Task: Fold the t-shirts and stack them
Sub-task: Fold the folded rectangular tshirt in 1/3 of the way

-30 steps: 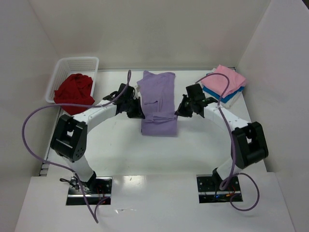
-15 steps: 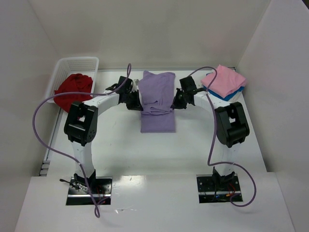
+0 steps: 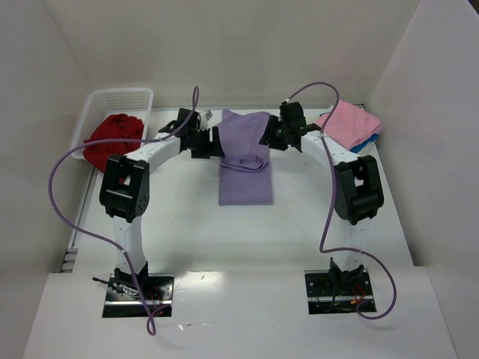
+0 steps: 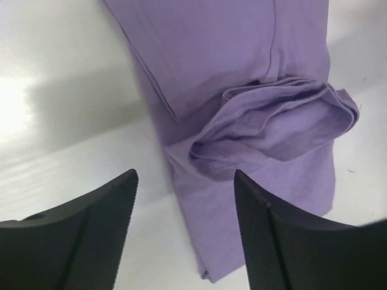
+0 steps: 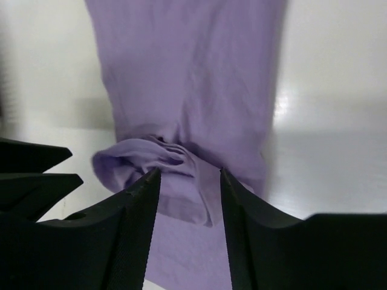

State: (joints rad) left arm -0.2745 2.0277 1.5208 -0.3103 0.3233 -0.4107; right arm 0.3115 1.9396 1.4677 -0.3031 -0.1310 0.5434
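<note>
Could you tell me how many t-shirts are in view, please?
4: lavender shirt at the centre, red shirt in the basket at left, pink shirt stacked on the blue shirt at far right. More may hide underneath.

Robot lab cell, white enclosure walls (image 3: pixel 224 52), arms (image 3: pixel 123 194) bolted to table (image 3: pixel 314 224)

Lavender shirt (image 3: pixel 245 153) lies part-folded centrally; pink shirt (image 3: pixel 348 123) atop blue (image 3: pixel 367 140); red shirt (image 3: pixel 114 138) crumpled.

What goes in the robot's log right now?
left gripper: open | right gripper: open | lavender t-shirt: partly folded | pink t-shirt: on blue t-shirt
</note>
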